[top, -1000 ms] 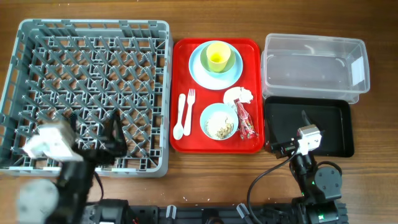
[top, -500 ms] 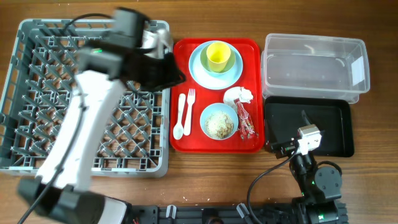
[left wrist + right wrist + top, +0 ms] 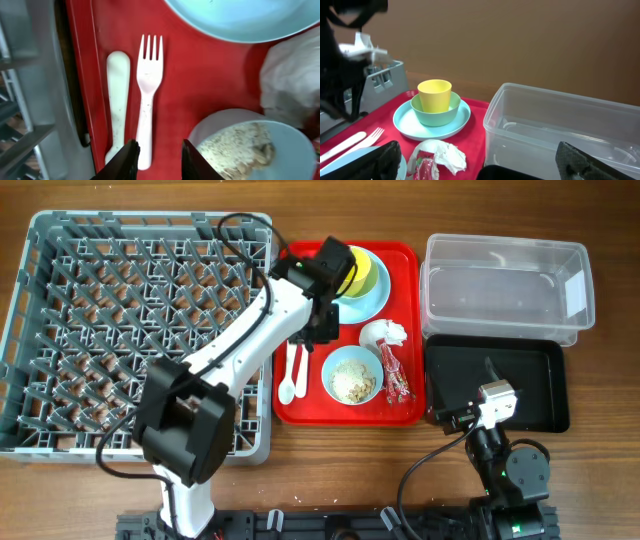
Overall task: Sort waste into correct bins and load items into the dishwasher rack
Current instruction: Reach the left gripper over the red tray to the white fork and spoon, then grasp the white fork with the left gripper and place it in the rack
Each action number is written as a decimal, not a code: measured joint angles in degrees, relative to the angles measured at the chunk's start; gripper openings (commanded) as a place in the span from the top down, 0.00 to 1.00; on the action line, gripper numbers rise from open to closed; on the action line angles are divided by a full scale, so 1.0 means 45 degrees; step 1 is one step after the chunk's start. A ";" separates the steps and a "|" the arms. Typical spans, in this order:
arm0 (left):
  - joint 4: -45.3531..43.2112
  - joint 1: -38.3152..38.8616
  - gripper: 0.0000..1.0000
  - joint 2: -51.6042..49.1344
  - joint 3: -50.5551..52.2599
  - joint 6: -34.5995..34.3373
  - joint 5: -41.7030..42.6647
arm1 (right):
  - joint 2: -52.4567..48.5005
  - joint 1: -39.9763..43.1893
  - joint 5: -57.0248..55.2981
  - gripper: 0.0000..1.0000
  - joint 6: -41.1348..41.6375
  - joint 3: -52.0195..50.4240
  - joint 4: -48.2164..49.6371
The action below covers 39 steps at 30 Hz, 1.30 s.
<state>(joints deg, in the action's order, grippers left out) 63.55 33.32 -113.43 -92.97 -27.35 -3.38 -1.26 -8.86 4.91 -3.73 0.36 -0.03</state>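
Observation:
My left gripper [image 3: 321, 328] [image 3: 159, 150] hovers low over the red tray [image 3: 402, 262], jaws partly open, above the tined end of the white fork [image 3: 306, 345] [image 3: 147, 95] without touching it. The white spoon [image 3: 289, 372] [image 3: 117, 95] lies just left of the fork. The arm covers part of the yellow-green cup [image 3: 366, 275] [image 3: 434, 94] on the pale blue plate [image 3: 382, 295] [image 3: 427, 129]. A bowl [image 3: 352, 375] [image 3: 250, 150] holds rice scraps. Beside it lie the napkin [image 3: 385, 332] [image 3: 447, 155] and the red wrapper [image 3: 396, 376] [image 3: 424, 170]. My right gripper [image 3: 468, 393] [image 3: 480, 156] stands wide open and empty.
The grey dishwasher rack [image 3: 150, 220] fills the left side, its wall close beside the spoon. The clear tub [image 3: 505, 285] [image 3: 560, 125] stands at the back right. The black tray [image 3: 530, 380] lies in front of it, under the right gripper.
My left arm has swung from the rack's front edge, across the rack, onto the red tray above the fork, and its jaws stand narrower than before. The right arm has not moved.

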 measured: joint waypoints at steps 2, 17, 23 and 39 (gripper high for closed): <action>-0.0267 0.0000 0.71 -0.0073 0.0622 0.0000 -0.0039 | -0.0005 0.0000 0.0000 0.00 0.0000 -0.0005 0.0000; -0.5353 0.0087 0.96 0.0112 0.4566 -0.0418 -0.0146 | -0.0005 0.0000 0.0000 0.00 0.0000 -0.0005 0.0000; -0.5212 0.0136 0.96 0.0597 0.4527 -0.0423 -0.0044 | -0.0005 0.0000 0.0000 0.00 0.0000 -0.0005 0.0000; -0.2336 -0.4036 0.96 0.5639 0.4483 0.2176 -0.1054 | -0.0005 0.0000 0.0000 0.00 0.0000 -0.0005 0.0000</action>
<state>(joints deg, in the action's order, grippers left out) 53.04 15.16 -88.05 -72.79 -17.56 -8.12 -1.28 -8.86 4.91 -3.73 0.34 -0.03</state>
